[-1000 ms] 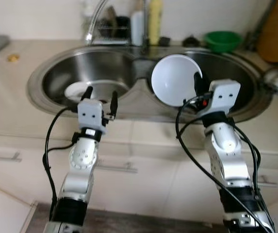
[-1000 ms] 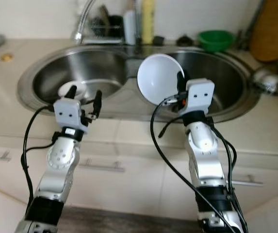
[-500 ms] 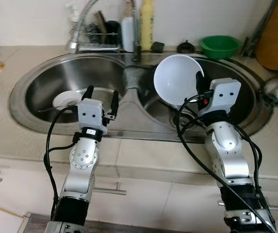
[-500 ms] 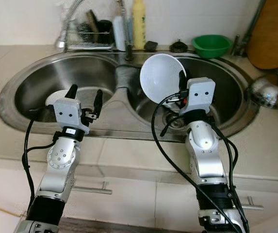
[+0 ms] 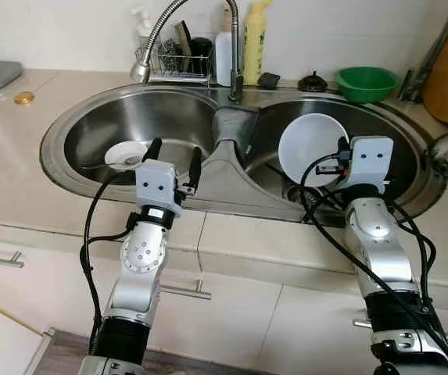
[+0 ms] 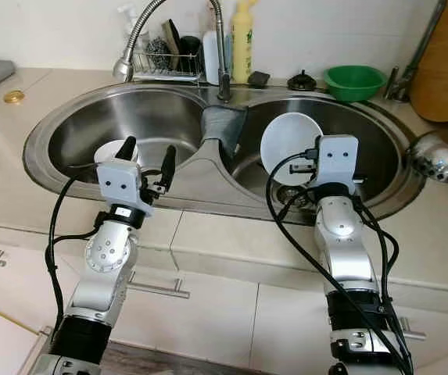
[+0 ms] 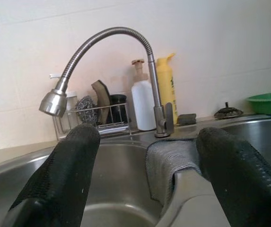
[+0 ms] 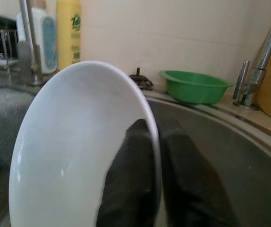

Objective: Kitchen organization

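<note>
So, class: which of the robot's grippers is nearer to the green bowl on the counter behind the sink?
Right. The right gripper, clamping the white bowl over the right basin, sits just before the green bowl; the left gripper hovers open over the left basin.

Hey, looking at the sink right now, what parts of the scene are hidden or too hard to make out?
- Right basin drain: in the eye views, partly hidden by the right gripper and its cables.
- Small white dish in the left basin: partly covered by the left gripper.
- Yellow bottle label: blurred and cut off in the right wrist view.
</note>
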Robot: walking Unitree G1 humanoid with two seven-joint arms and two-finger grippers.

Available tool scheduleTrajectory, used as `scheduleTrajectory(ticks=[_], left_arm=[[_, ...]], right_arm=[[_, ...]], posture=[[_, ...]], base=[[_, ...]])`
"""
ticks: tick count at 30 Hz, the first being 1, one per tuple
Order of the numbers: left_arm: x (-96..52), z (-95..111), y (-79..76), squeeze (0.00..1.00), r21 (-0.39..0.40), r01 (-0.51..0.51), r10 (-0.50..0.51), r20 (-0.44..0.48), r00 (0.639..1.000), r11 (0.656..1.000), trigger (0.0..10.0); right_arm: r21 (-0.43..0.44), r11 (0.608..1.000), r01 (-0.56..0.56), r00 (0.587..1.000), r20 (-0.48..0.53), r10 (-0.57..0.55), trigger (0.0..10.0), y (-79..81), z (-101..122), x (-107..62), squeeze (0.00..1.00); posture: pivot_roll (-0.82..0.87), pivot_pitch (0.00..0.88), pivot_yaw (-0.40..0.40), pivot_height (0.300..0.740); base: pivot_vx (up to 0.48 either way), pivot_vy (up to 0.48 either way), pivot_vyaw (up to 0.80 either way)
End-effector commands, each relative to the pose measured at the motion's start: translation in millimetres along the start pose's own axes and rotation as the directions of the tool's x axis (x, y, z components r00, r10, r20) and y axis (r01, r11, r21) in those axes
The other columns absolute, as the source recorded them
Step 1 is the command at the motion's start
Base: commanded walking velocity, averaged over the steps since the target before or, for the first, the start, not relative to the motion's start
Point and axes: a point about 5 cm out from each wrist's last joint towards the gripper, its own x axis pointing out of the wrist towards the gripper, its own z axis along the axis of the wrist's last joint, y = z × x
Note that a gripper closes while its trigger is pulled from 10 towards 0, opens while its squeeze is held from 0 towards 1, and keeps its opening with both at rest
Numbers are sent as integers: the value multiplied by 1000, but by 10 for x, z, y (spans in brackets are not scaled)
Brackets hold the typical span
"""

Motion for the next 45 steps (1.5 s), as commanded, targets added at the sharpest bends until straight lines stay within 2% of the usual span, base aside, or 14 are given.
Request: scheduleTrajectory(ticks=[1,5,8,20,23,24,27,45], left_arm=[[-1,1,-5,0,5,6,-6,-3,1000,1000,10000],[-2,-6,-15,0,3,10,-10,-8,1000,1000,10000],[-3,-9,-16,0,1,10,-10,-12,1000,1000,10000],[0,-22,-23,0,2,14,-14,-21,1000,1000,10000],[-1,-23,-21,0,-1,14,-14,-22,1000,1000,10000],[-1,-27,-19,0,-9,12,-12,-26,1000,1000,10000],[0,-32,-21,0,-16,15,-15,-33,999,1000,10000],[-8,-25,-38,0,-24,25,-26,-30,999,999,10000]], right_arm=[[-34,997,-74,994,-88,71,10000,73,-120,0,1000],[-48,986,-159,973,-179,148,10000,177,-268,-68,1000],[-32,985,-171,970,-184,162,10000,201,-277,-82,1000],[-20,986,-168,973,-167,162,10000,197,-228,-71,1000],[13,993,-117,989,-92,118,10000,154,-105,-29,1000],[28,995,-93,996,-14,94,10000,131,28,-2,0],[56,996,-68,996,58,64,10000,102,147,11,0],[80,996,-25,984,177,11,10000,52,274,-35,0]], posture=[[-89,0,21,740],[-88,0,21,740],[-88,0,21,740],[-89,0,22,740],[-89,0,23,740],[-89,0,23,740],[-89,0,23,740],[-85,0,20,740]], base=[[0,0,0],[0,0,0],[0,0,0],[0,0,0],[0,0,0],[0,0,0],[0,92,0],[0,469,0]])
